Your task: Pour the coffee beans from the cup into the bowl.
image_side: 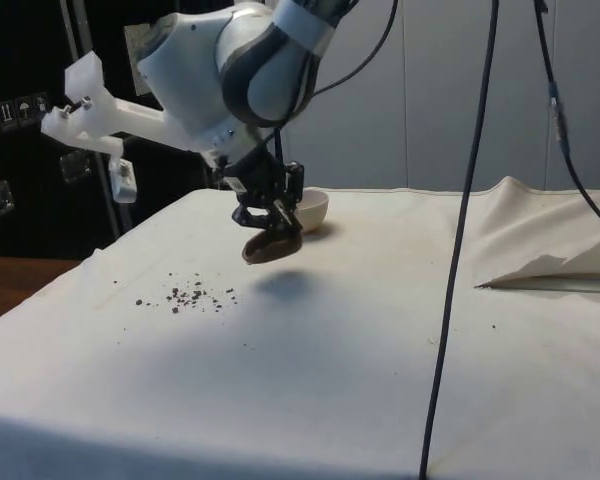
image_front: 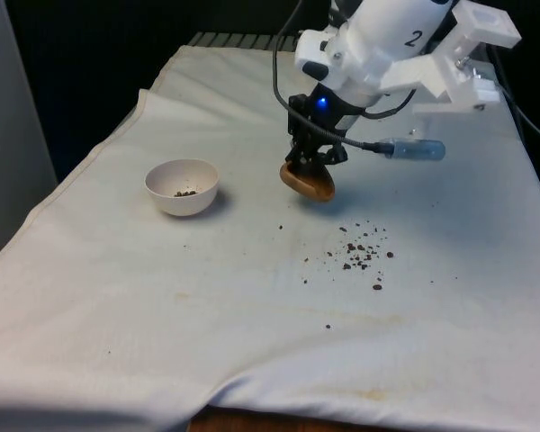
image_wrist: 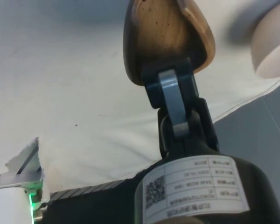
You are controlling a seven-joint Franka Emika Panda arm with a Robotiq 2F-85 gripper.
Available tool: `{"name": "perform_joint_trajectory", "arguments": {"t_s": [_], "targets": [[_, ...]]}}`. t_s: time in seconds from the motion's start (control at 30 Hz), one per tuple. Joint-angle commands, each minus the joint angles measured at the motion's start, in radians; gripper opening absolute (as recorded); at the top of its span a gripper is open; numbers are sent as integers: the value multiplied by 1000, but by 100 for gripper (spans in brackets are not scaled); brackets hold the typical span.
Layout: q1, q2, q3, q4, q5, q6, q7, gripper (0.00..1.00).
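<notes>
A brown wooden cup (image_front: pixel 309 182) hangs tilted on its side just above the cloth, with my gripper (image_front: pixel 306 160) shut on its rim. In the side view the cup (image_side: pixel 272 245) floats over its shadow, held by the gripper (image_side: pixel 270 215). The wrist view looks into the cup (image_wrist: pixel 165 35), whose inside appears bare. The white bowl (image_front: pixel 182 186) stands on the front view's left of the cup and holds a few dark beans (image_front: pixel 185 193). In the side view the bowl (image_side: pixel 312 208) sits just behind the gripper. Many coffee beans (image_front: pixel 362 252) lie scattered on the cloth.
The spilled beans (image_side: pixel 190 296) spread over a patch of the cloth toward the front view's right. A dark cable (image_side: pixel 460 240) hangs down across the side view. The cloth is rumpled with a fold (image_side: pixel 550 265) at the side view's right.
</notes>
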Motion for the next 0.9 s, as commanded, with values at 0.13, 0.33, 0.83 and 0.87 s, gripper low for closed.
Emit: {"name": "perform_joint_trajectory", "arguments": {"t_s": [0.13,0.33,0.83,0.87], "targets": [[-6,-37,-9,-77,-1,72,17,0],[-6,-54,-28,-131,-4,132,26,0],[-8,-76,-61,-208,8,274,28,10],[-8,-77,-62,-210,8,279,28,18]]}}
